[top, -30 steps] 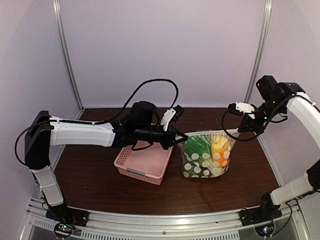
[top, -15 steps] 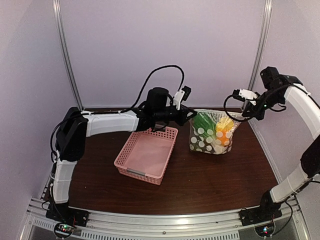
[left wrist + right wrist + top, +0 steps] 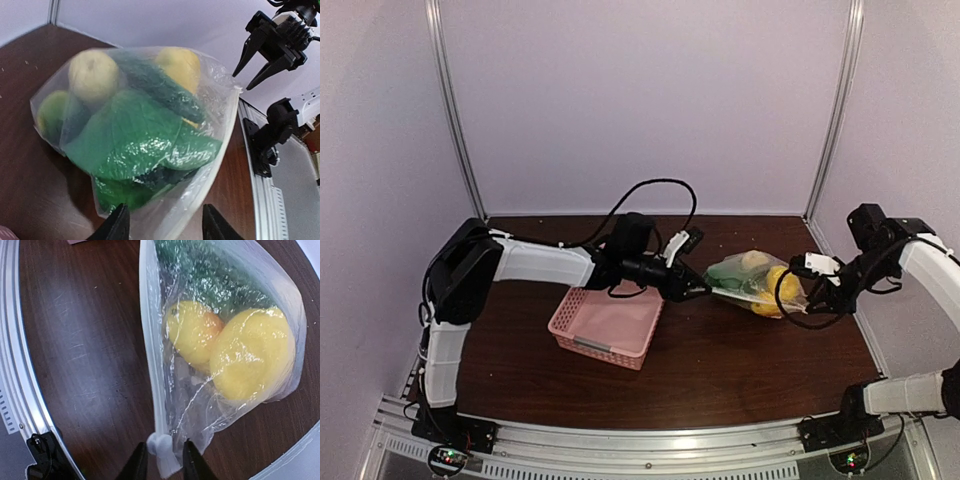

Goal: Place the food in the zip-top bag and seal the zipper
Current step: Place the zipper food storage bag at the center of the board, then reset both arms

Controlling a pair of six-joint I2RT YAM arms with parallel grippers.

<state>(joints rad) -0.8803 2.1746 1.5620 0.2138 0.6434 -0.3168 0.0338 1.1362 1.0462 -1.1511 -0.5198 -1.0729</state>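
I see the zip-top bag (image 3: 750, 280), food (image 3: 140, 140) inside, lying on the table (image 3: 720, 370) right of the pink basket (image 3: 610, 325), each end between loose jaws: left gripper (image 3: 162, 222) spread wide, right gripper (image 3: 161, 460) slightly parted.

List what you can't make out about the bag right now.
Zipper, sealed or not: right wrist view, strip too thin under glare.
Bag near corner: left wrist view, cut off at the bottom edge beside the left gripper.
Whatever lies under the leafy vegetable: hidden by it; top view too small.
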